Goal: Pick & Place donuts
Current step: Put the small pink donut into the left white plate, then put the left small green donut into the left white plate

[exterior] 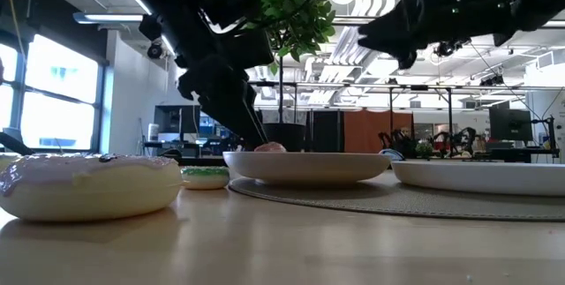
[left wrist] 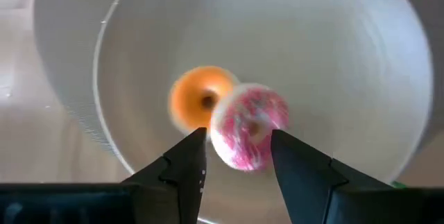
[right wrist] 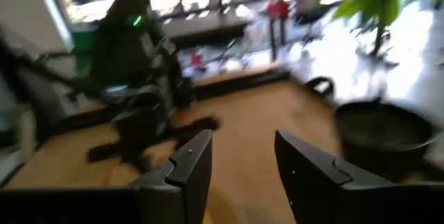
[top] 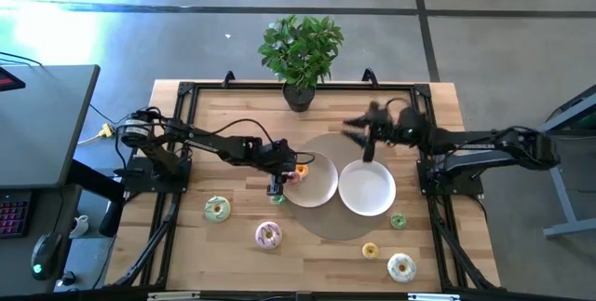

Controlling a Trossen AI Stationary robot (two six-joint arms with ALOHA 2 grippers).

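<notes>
My left gripper [left wrist: 237, 139] is open and points down over the left white plate [top: 321, 192]. A pink-and-white donut [left wrist: 250, 125] lies on that plate just past the fingertips, between them, beside an orange donut [left wrist: 198, 99]. I see no finger touching it. In the high view the left gripper [top: 282, 182] is at the plate's left rim. My right gripper [top: 361, 138] is open and empty, raised above the far rim of the right plate [top: 368, 192]. Other donuts lie flat on the table: green-white [top: 217, 209], pink [top: 268, 236], small green [top: 398, 220], small yellow [top: 370, 251], white [top: 401, 266].
Both plates sit on a round grey mat [top: 335, 226]. A potted plant [top: 300, 54] stands at the table's far edge, close to the right arm. A tiny green donut [top: 277, 198] lies by the left plate's rim. In the low view a large donut [exterior: 88, 183] fills the near left.
</notes>
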